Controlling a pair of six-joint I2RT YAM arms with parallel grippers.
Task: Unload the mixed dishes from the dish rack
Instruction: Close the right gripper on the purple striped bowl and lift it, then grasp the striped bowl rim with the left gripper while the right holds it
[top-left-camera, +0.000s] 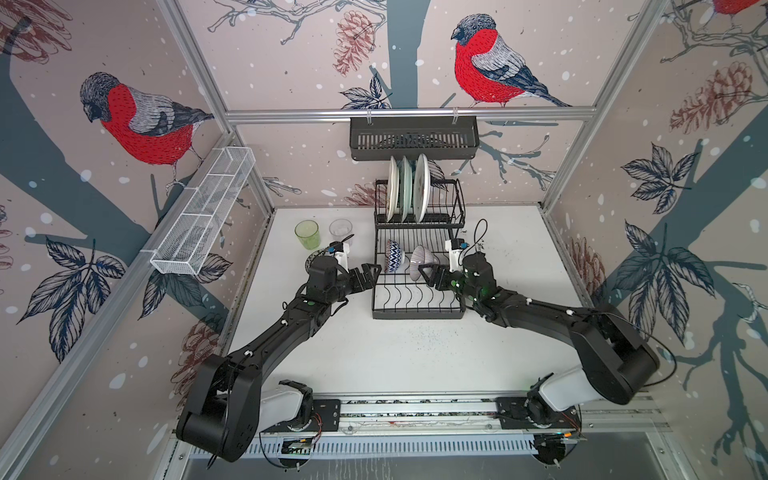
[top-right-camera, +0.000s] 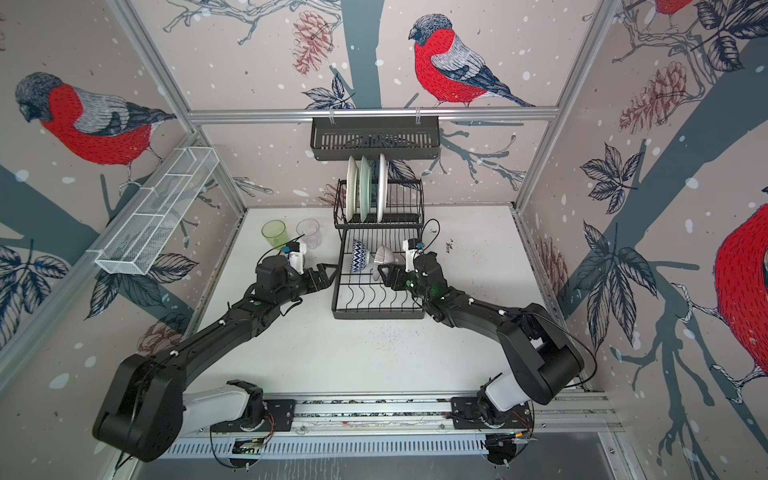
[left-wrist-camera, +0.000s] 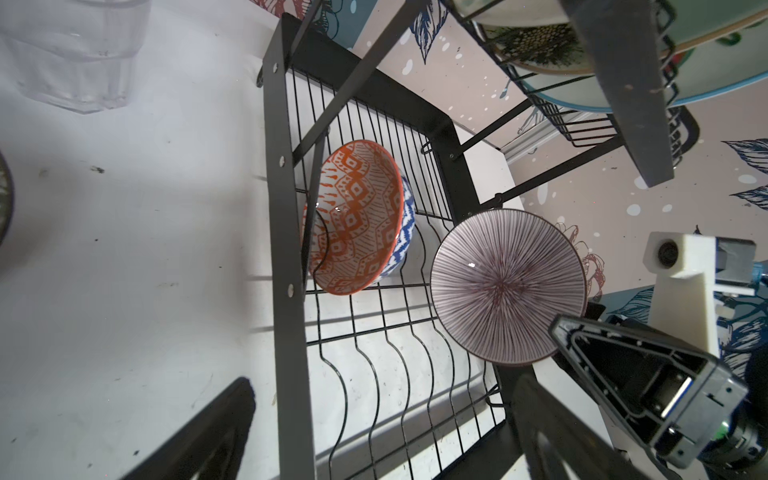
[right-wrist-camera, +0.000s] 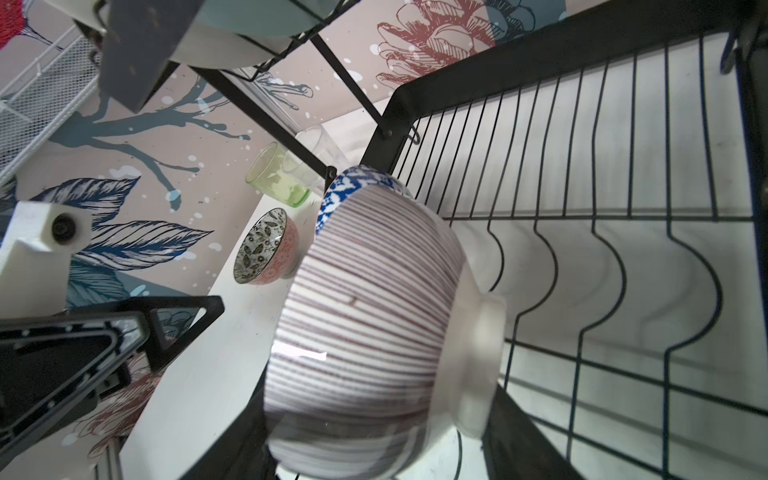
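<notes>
The striped bowl (right-wrist-camera: 365, 316), tilted on the dish rack (top-left-camera: 415, 309) lower grid, is gripped by the right hand (top-left-camera: 427, 275); the left hand (top-left-camera: 369, 277) gapes wide, empty

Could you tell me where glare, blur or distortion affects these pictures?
In both top views, wide-angle perspective splays the frame post; in the left wrist view, a glare spot sits inside the striped bowl; in the right wrist view, that bowl is close, glary, and soft below.
</notes>
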